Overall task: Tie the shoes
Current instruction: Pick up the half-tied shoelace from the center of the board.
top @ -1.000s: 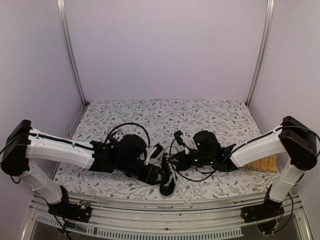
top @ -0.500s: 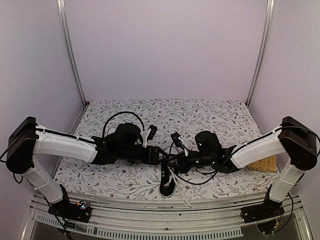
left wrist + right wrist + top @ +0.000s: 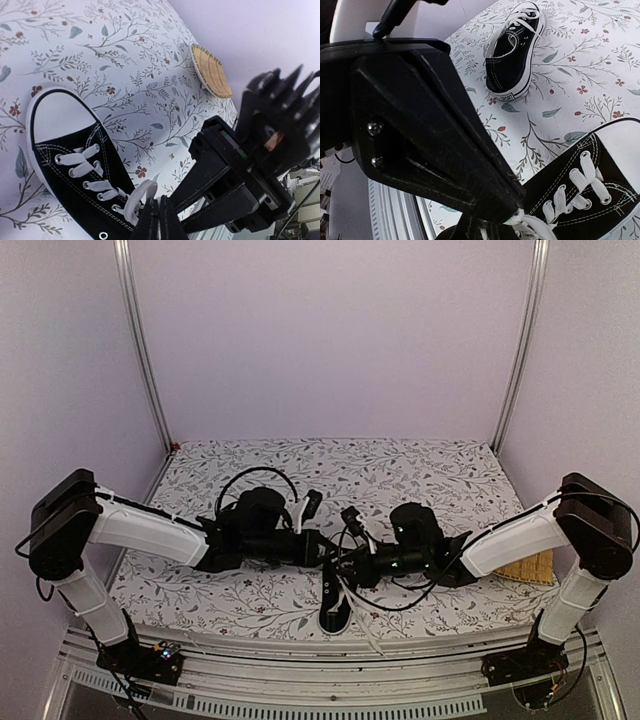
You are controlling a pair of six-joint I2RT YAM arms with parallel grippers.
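Pale lilac walls (image 3: 330, 340) are closing in a worktop (image 3: 430, 465) that is wearing a cloth printed with leafy sprigs. The left arm (image 3: 150, 530) and right arm (image 3: 510, 535) are reaching inward low over the cloth and meeting near the middle of the front edge. The near shoe (image 3: 335, 608) is sitting on its sole just below that meeting point, close to the front edge, black with a white toe cap and sole. The far shoe (image 3: 516, 50) is showing only in the right wrist view, standing on its sole well apart from the first; in the top view it cannot be picked out. A woven tan mat (image 3: 530, 568) is lying at the right edge of the worktop, beside the right arm. The left pincer (image 3: 159, 220) is showing its fingers pressed together at the upper end of the near shoe's lacing, pinching a loop (image 3: 141, 196) of the white lace (image 3: 85, 172). The right pincer (image 3: 505, 217) is sitting just opposite, almost touching the left one, its fingers slightly open around the lace where it is bunching above the top eyelets.
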